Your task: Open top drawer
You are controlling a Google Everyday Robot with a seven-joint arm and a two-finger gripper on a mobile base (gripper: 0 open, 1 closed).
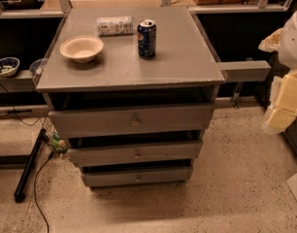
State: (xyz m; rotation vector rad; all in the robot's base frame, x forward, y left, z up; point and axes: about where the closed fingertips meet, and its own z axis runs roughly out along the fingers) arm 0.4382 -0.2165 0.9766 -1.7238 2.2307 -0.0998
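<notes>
End effector (pixel 284 106) far R; Pepsi can (pixel 146 38) top-ctr

Pale arm (pixel 289 96) at right edge, gripper (pixel 271 41) pointing down

A grey top drawer (pixel 90 123) with a dull metal knob (pixel 135 122) sits over the equally grey middle drawer (pixel 105 155) and bottom drawer (pixel 109 177), with black gaps between them. On the grey surface (pixel 187 57) are a cream bowl (pixel 81 48), a blue can (pixel 146 38) marked red and white, and a white patterned packet (pixel 115 25). The floor (pixel 236 178) is beige with dark speckles. The claw (pixel 279 118), at the right edge, is pale yellow-white.
</notes>
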